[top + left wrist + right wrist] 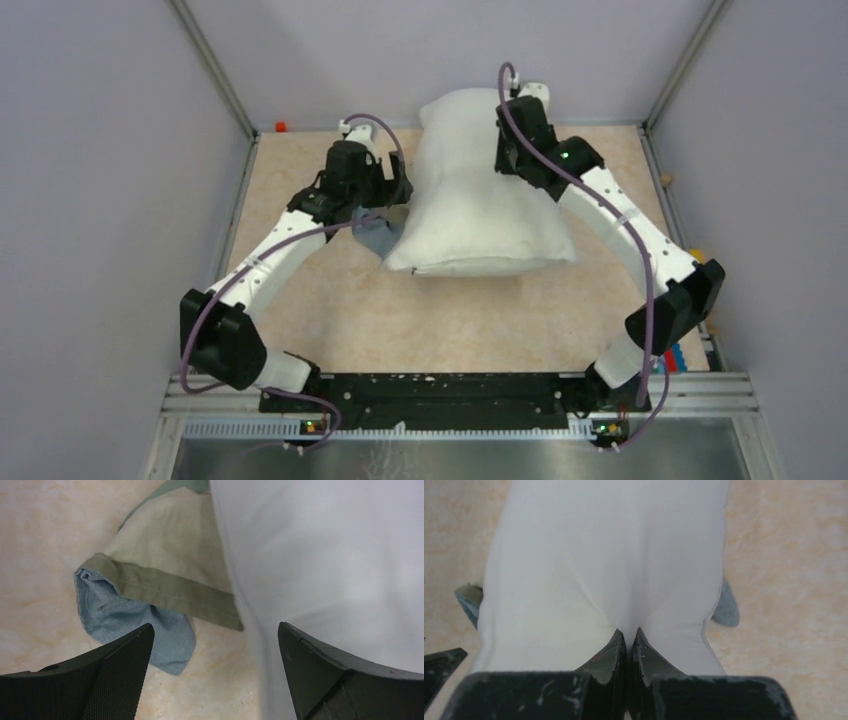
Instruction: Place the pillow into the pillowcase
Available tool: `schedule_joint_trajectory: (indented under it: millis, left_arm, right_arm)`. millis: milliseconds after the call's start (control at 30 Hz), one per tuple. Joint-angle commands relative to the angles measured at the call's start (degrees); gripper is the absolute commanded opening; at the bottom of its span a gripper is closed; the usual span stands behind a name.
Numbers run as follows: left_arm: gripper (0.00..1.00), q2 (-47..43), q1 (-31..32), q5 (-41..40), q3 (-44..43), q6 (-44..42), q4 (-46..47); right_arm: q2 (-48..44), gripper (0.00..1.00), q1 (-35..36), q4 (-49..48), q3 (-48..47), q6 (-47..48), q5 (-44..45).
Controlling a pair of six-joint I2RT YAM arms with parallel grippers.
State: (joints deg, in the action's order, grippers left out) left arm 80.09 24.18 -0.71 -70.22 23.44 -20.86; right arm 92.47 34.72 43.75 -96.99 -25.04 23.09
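Right end effector (629, 636) is pressed together on my screen, jaws meeting tip to tip on a pucker of the pillow (480, 215). The white fabric draws into creases that run straight to the tips, so I read it as a pinch on the pillow's far right part. Left end effector (215, 627) is spread wide with nothing between its jaws, hanging just over the pillow's left flank and the cloth poking out there.

The pillow hangs above the tabletop (450, 320) toward the far middle, between the two arms, its far end near the back wall (440, 50). The pillowcase (160, 587) lies beneath it, mostly covered. On the left a corner sticks out, with an olive-green hem folded over and a blue-grey face below it. From the right wrist I also see small blue-grey bits peeking out on either side of the pillow. The pillow hangs above the pillowcase, not inside it.
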Motion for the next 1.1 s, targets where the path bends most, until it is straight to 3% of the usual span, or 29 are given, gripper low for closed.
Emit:
schedule_joint_trajectory:
  millis: [0,133,433,600,633,667,800,833,933,1067]
  left_arm:
    - [0.99,4.15,-0.10,-0.83,-1.95,2.33,3.98]
    - [0.99,8.96,-0.03,0.38,-2.52,2.97,5.73]
    - [0.99,25.24,3.62,4.70,-5.70,6.93,7.10]
    - [0.90,30.37,8.53,2.95,-4.00,9.51,10.19]
    - [0.85,30.82,8.89,1.85,-3.89,10.12,9.66]
    - [0.73,31.43,9.22,1.32,-3.76,11.12,8.88]
    - [0.06,29.81,9.17,-5.89,-1.89,12.66,4.86]
    - [0.00,28.12,9.02,-8.01,-1.32,12.25,3.58]
    - [0.00,21.00,6.84,-13.23,2.20,10.80,0.31]
    - [0.00,9.85,-2.00,-12.60,8.90,10.16,-3.31]
  right_arm:
    - [-8.18,0.00,0.00,4.30,-13.76,5.00,17.29]
    - [-9.88,0.00,-1.57,6.29,-15.38,7.01,24.76]
    - [-12.66,0.00,-3.78,5.27,-11.33,5.90,23.29]
    - [-12.37,0.00,-3.78,5.15,-12.62,7.40,24.07]
    - [-12.13,0.00,-3.78,5.05,-12.57,7.57,24.02]
    - [-11.87,0.00,-3.72,4.90,-12.35,7.62,24.07]
    - [-10.49,0.00,-4.29,3.27,-10.12,7.85,24.12]
    - [-9.95,0.00,-4.53,2.70,-9.52,7.84,23.84]
    - [-6.98,0.00,-5.38,1.17,-8.83,7.35,22.20]
    - [-1.04,0.00,-5.48,-1.81,-11.17,5.81,19.70]
